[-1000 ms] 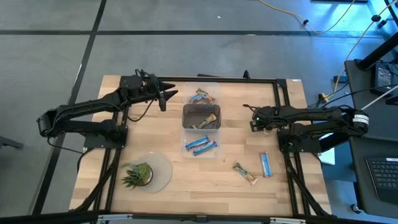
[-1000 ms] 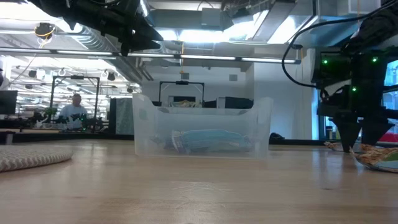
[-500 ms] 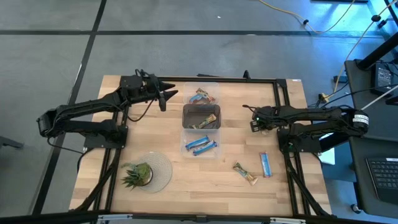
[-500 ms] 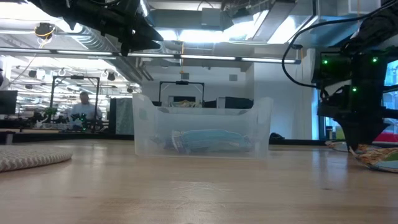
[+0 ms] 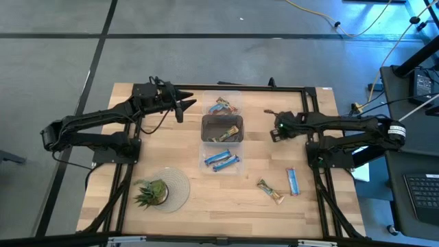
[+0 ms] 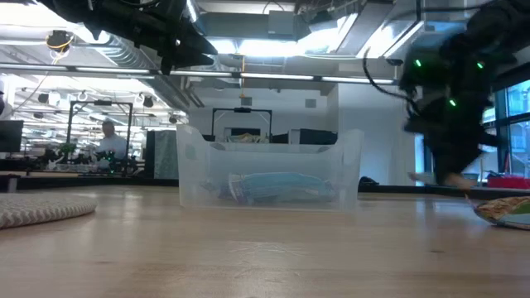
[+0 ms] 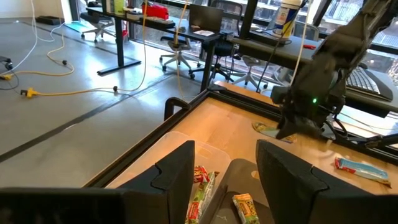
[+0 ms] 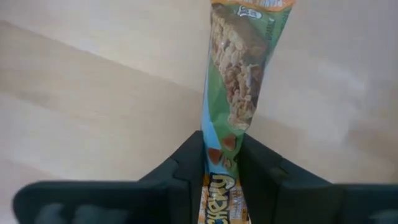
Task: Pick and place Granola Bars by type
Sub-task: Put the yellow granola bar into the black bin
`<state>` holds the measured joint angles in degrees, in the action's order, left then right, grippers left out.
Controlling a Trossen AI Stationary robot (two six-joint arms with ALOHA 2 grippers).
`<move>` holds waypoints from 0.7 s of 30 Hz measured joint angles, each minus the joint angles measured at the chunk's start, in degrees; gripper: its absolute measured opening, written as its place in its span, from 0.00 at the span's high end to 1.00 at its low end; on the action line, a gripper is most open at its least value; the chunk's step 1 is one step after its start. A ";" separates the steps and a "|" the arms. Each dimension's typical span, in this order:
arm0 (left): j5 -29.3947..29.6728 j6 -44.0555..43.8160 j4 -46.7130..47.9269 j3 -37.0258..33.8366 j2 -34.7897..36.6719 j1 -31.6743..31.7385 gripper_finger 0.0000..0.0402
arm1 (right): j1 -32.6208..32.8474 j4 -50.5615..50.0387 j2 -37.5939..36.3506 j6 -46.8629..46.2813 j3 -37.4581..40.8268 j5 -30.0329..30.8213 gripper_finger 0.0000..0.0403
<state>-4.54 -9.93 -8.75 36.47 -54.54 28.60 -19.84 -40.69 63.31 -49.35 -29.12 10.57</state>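
Right end effector (image 5: pixel 277 132) shifted toward bins, clamped on granola bar (image 8: pixel 235 74), left end effector (image 5: pixel 180 108) parted, raised

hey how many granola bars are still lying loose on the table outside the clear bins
2: a blue-wrapped bar near the right edge, and a brown and gold bar just left of it. A third is clamped in the right gripper, off the table. Others could be hidden.
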 joint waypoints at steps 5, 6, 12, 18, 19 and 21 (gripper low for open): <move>0.00 0.00 0.00 0.00 0.00 0.00 0.60 | 0.00 6.21 -0.09 9.51 -8.48 0.16 0.78; 0.00 0.00 0.00 0.00 0.00 0.00 0.60 | 0.00 7.80 -0.03 11.81 -10.22 0.22 0.78; 0.00 0.00 0.00 0.00 0.00 0.00 0.59 | 0.00 17.98 3.26 24.06 -21.49 -0.32 0.78; 0.00 -0.02 0.00 0.00 0.00 0.00 0.60 | 0.84 19.94 12.83 33.73 -32.28 -3.23 0.78; -0.02 -0.02 0.00 0.00 0.02 0.00 0.60 | 1.16 19.87 14.91 34.96 -33.79 -3.60 0.78; -0.02 -0.02 0.00 0.00 0.00 0.00 0.60 | 1.76 19.87 19.08 36.37 -36.57 -5.14 0.78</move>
<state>-4.56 -9.96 -8.75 36.47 -54.54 28.60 -18.08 -20.82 82.39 -12.98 -65.69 5.43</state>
